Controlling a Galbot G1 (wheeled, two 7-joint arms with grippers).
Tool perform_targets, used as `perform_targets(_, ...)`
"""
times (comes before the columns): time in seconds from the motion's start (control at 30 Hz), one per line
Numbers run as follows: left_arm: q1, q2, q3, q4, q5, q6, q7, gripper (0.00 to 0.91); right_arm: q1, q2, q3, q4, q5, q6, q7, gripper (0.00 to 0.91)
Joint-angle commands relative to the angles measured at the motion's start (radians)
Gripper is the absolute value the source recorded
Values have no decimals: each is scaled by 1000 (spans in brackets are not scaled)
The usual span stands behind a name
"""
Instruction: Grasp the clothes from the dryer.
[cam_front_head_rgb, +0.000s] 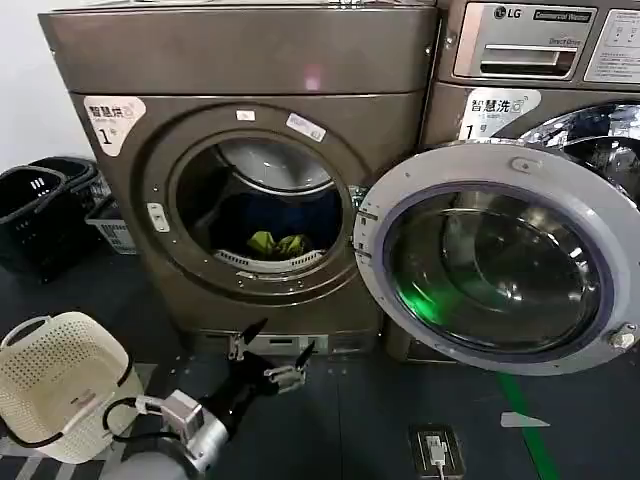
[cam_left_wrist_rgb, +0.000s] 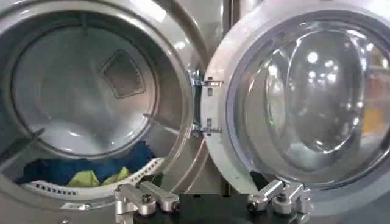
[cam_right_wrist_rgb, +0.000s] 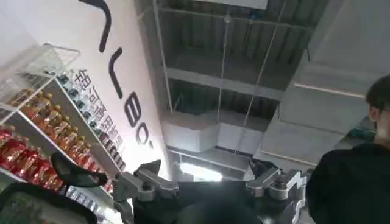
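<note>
Low in the head view, left of centre, the left arm's silver-and-black metal gripper (cam_front_head_rgb: 270, 357) reaches forward with its fingers spread wide. The right arm's black gripper (cam_right_wrist_rgb: 210, 182) points upward toward the ceiling, fingers likewise parted.

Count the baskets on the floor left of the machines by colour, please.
Cream perforated plastic basket, near the open left gripper: 1
Black or dark grey plastic baskets, farther back beside the bronze-grey dryer: 3, as far as I can tell
Total: 4
</note>
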Motion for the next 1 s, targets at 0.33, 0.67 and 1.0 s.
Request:
perform_targets(0.33, -8, 3, -3, 5, 27, -5, -26, 907, 0, 5, 7, 4, -25, 6, 11, 907)
perform_targets(0.67, -11, 4, -8, 6, 42, -3, -32, 907, 7, 15, -5, 25, -24, 4, 8, 907)
perform_targets(1.0, -16, 4, -11, 13, 41, -4, -38, 907, 18, 18, -22, 37, -25, 4, 4, 907)
